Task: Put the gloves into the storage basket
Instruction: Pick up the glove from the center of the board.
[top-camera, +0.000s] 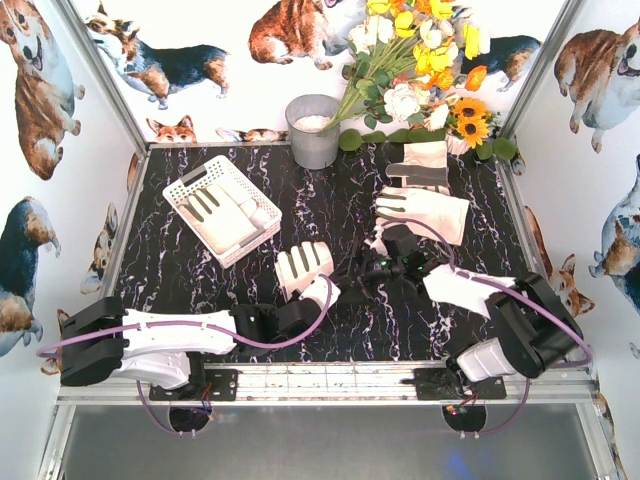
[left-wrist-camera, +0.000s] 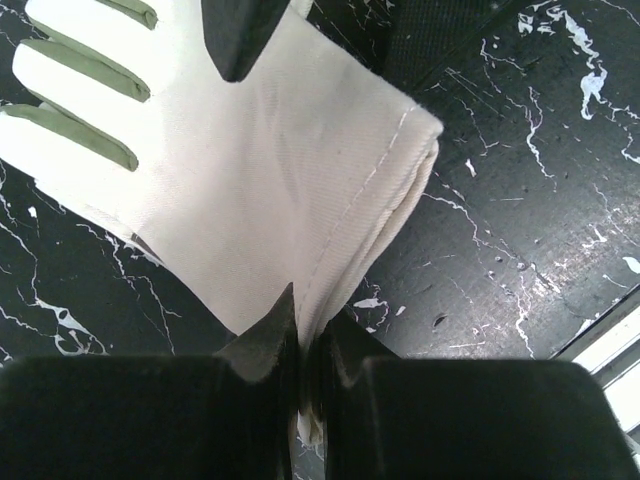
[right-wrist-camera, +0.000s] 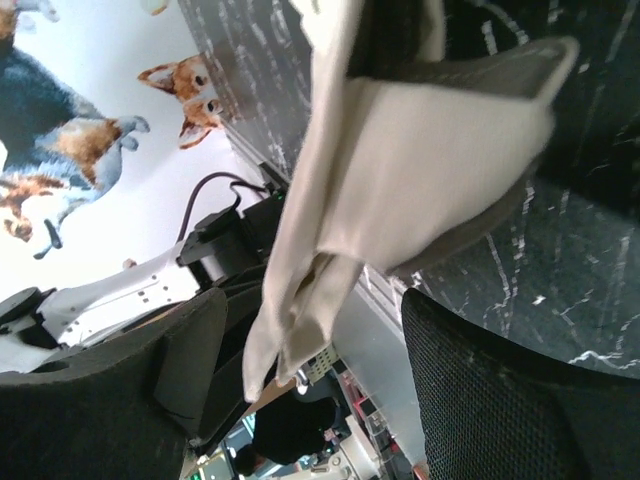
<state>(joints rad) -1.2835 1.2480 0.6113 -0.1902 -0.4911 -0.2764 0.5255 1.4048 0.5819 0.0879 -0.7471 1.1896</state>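
Note:
A white lattice storage basket (top-camera: 190, 178) sits at the back left with cream gloves (top-camera: 226, 216) lying in it. In front of it, my left gripper (top-camera: 303, 312) is shut on the cuff of a glove (top-camera: 303, 268). In the left wrist view the glove (left-wrist-camera: 250, 170) is held up above the black table, and the left gripper (left-wrist-camera: 310, 345) pinches its cuff. My right gripper (top-camera: 392, 256) stands at mid table beside another glove (top-camera: 425, 210). In the right wrist view the right gripper (right-wrist-camera: 310, 350) is open, with the end of a glove (right-wrist-camera: 400, 170) loose between its fingers. A further glove (top-camera: 420, 165) lies behind.
A grey metal bucket (top-camera: 313, 130) stands at the back centre. A bunch of artificial flowers (top-camera: 420, 70) leans over the back right corner. Corgi-print walls close the left, back and right sides. A metal rail (top-camera: 330, 380) runs along the near edge.

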